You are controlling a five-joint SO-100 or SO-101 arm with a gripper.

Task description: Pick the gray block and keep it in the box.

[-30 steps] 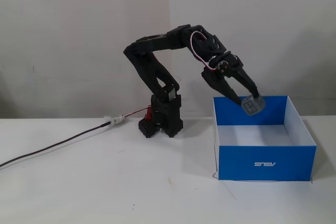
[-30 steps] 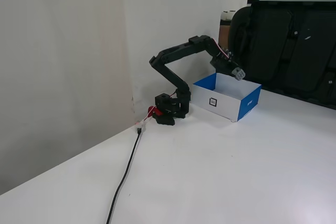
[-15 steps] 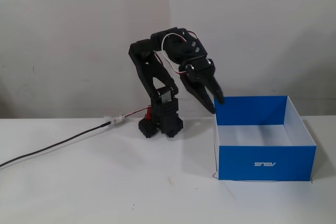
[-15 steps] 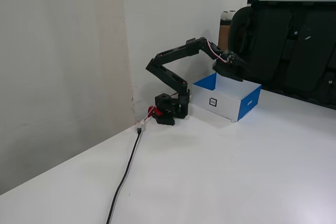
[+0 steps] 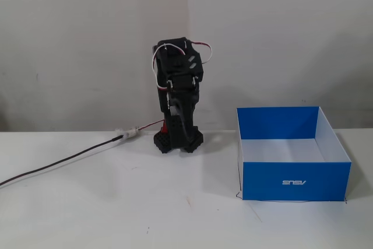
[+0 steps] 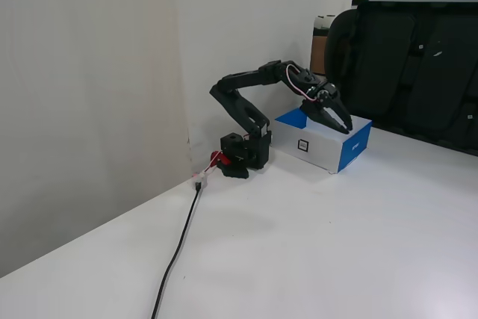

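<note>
The gray block does not show in either fixed view. The blue box [image 5: 274, 180] with a white interior stands on the table to the right of the arm; what I can see of its floor is bare, and the front wall hides the rest. The box also shows in a fixed view [image 6: 353, 147] behind the arm. My black gripper [image 6: 340, 126] reaches forward and points down above the table, in front of the box. Its jaws stand a little apart with nothing seen between them. In a fixed view the gripper [image 5: 179, 122] faces the camera against the arm's body.
A black cable [image 6: 179, 244] runs from the arm's base [image 6: 243, 162] across the white table toward the near edge. A wall stands close behind the arm. A black chair [image 6: 411, 65] stands beyond the table.
</note>
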